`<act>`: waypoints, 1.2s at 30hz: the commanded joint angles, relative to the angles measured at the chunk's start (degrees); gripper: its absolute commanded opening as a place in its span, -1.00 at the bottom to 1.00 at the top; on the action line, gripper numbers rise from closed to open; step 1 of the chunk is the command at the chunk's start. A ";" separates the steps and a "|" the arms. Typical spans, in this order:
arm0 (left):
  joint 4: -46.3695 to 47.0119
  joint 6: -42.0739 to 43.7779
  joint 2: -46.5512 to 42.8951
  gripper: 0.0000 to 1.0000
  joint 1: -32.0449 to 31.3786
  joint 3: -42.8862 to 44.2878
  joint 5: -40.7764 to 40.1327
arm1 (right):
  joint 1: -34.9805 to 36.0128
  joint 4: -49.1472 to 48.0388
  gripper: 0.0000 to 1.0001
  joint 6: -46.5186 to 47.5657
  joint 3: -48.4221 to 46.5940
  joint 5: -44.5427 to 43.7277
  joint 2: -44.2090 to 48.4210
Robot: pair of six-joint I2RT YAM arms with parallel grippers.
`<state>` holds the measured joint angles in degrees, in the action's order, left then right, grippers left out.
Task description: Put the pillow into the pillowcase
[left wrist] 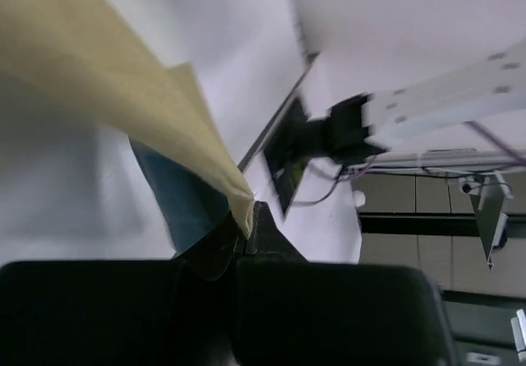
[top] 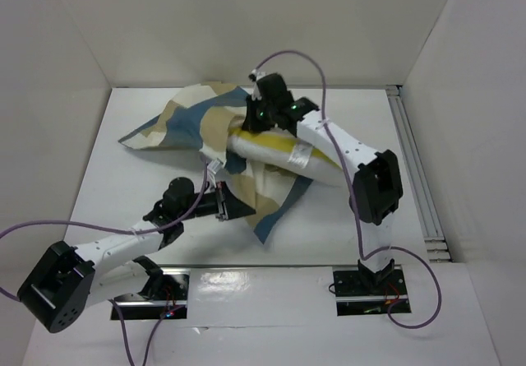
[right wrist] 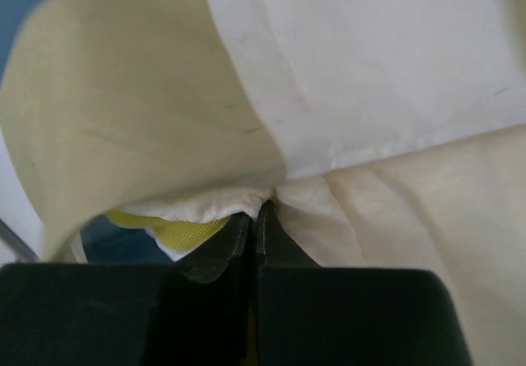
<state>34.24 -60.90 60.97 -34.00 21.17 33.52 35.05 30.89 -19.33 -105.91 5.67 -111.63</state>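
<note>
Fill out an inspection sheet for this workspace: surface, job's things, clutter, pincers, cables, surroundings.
Surface: white table.
Job's things: checked pillowcase crumpled across the middle; pillow partly inside it, right end sticking out.
Clutter: nothing seen.
Pincers: left pincer shut on a pillowcase corner; right pincer shut on cream fabric beside the yellow piping, apparently the pillow.
Cables: purple cables trail in loops on the left and right.
Surroundings: white walls on three sides; metal rail along the table's right edge.
</note>
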 commanded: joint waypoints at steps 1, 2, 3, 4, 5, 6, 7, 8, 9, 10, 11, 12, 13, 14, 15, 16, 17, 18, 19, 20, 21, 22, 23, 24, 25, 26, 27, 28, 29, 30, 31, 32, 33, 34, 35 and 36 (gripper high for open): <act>-0.71 -3.43 -3.91 -1.00 -1.33 -5.52 5.78 | 3.00 -7.33 -1.00 -2.20 13.34 1.17 -6.15; -4.75 -2.04 -7.58 -1.00 -1.33 -5.52 4.03 | 3.88 -10.21 -1.00 -2.81 15.36 1.88 -5.36; -10.02 -0.63 -9.62 -1.00 -1.33 -2.91 2.27 | 3.89 -11.11 -1.00 -2.82 16.95 1.89 -3.69; -15.81 3.56 -11.64 -1.00 -1.86 -0.89 0.17 | 4.76 -11.99 -1.00 -2.82 19.57 3.71 -2.72; -21.70 5.51 -13.49 -1.00 -1.86 1.40 -2.20 | 4.77 -12.87 -1.00 -2.82 20.38 4.34 -1.84; -32.63 7.36 -16.73 -0.92 -1.86 5.94 -7.54 | 5.29 -12.88 -1.00 -2.82 20.91 4.96 -0.88; -37.18 11.12 -18.07 -0.75 -1.86 8.08 -9.76 | 5.29 -12.88 -0.93 -2.82 21.44 6.36 1.05; -41.40 12.64 -19.21 -0.37 -1.86 10.10 -12.31 | 5.90 -11.49 -0.71 -2.29 22.14 6.37 2.20; -48.49 13.61 -21.48 -0.07 -1.86 13.34 -17.99 | 5.91 -10.95 -0.45 -2.29 22.67 5.67 3.52; -50.91 15.10 -22.55 0.24 -1.34 14.50 -20.31 | 6.43 -10.94 -0.18 -1.77 24.50 5.67 6.75; -52.33 15.11 -23.34 0.49 -0.81 15.30 -22.16 | 6.44 -10.94 0.31 -1.76 25.48 5.67 8.43; -53.04 15.81 -23.87 0.66 -0.28 15.83 -25.31 | 6.44 -9.64 0.46 -1.76 26.44 4.97 10.02; -54.44 15.82 -23.88 0.67 0.77 17.05 -27.08 | 6.44 -8.93 0.54 -1.76 27.32 4.96 13.34; -54.45 16.60 -22.23 0.56 0.78 17.85 -29.62 | 6.44 -7.36 0.68 -2.28 28.99 3.22 15.03; -54.45 17.22 -20.56 0.45 1.30 18.81 -31.48 | 6.44 -6.38 0.74 -2.29 29.87 2.42 16.70; -55.32 18.61 -15.32 0.41 1.30 22.04 -33.32 | 6.44 -5.59 0.78 -2.81 31.71 1.81 19.84; -56.03 19.76 -11.87 0.37 1.30 24.16 -34.73 | 6.44 -4.63 0.80 -2.82 32.51 1.02 21.36; -57.17 20.64 -8.27 0.34 1.30 26.71 -36.31 | 6.44 -2.70 0.83 -3.60 33.39 -0.12 22.94; -58.05 23.70 -4.41 0.39 1.30 31.95 -38.24 | 6.44 -1.64 0.83 -4.91 35.40 -2.40 26.08; -60.41 25.38 -0.54 0.46 0.78 34.88 -39.31 | 5.65 -0.41 0.83 -6.23 36.46 -4.33 27.77; -62.43 26.96 7.24 0.52 -0.01 37.86 -40.97 | 5.12 2.82 0.85 -7.90 37.61 -6.62 29.44; -65.15 27.94 10.97 0.58 -0.89 41.03 -46.56 | 4.51 4.60 0.90 -10.00 38.83 -9.07 31.28; -67.26 29.42 14.32 0.66 -3.42 46.54 -50.09 | 2.94 6.44 0.90 -14.81 41.98 -13.28 35.57; -70.33 30.22 19.75 0.70 -4.75 48.68 -56.13 | 1.79 9.42 0.92 -17.12 43.84 -14.88 37.96; -70.97 31.27 21.89 0.74 -6.94 51.31 -58.37 | 0.73 10.58 0.93 -19.23 45.68 -15.68 40.42; -71.59 32.07 23.91 0.79 -7.83 52.39 -60.91 | -1.36 12.85 0.95 -22.73 49.36 -16.47 45.49; -72.11 33.03 25.76 0.81 -8.71 53.27 -63.72 | -2.43 13.74 0.95 -24.51 50.96 -16.48 47.89; -72.12 33.74 27.43 0.81 -9.50 53.80 -67.49 | -3.14 13.75 0.95 -25.83 52.54 -16.48 50.18; -72.12 35.23 30.84 0.84 -10.03 55.28 -68.49 | -4.27 14.54 0.95 -28.63 55.08 -14.83 54.03; -72.12 36.02 32.53 0.84 -10.03 56.17 -69.89 | -4.29 15.33 0.95 -30.22 56.24 -14.20 55.63; -72.12 36.90 34.02 0.84 -10.64 56.78 -71.99 | -4.29 16.38 0.95 -31.80 57.29 -13.41 56.95; -72.12 37.78 36.91 0.84 -11.17 58.10 -72.97 | -4.81 17.26 0.95 -35.47 58.96 -12.36 58.88; -73.34 37.79 38.33 0.84 -11.18 58.98 -74.46 | -4.81 19.10 0.95 -37.25 59.76 -12.35 59.77; -73.96 38.40 39.48 0.84 -11.18 59.77 -76.39 | -4.81 19.90 0.95 -39.01 60.55 -11.57 60.56; -73.97 38.40 40.45 0.84 -11.18 60.30 -77.02 | -4.81 20.69 0.95 -41.55 61.95 -10.78 62.05; -73.97 39.01 41.76 0.84 -11.18 61.09 -77.02 | -4.81 22.26 0.95 -42.71 62.57 -10.77 62.67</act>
<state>-36.99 -25.36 100.84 -45.15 79.11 -36.18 30.48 47.22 -52.66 -45.63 -6.07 -50.74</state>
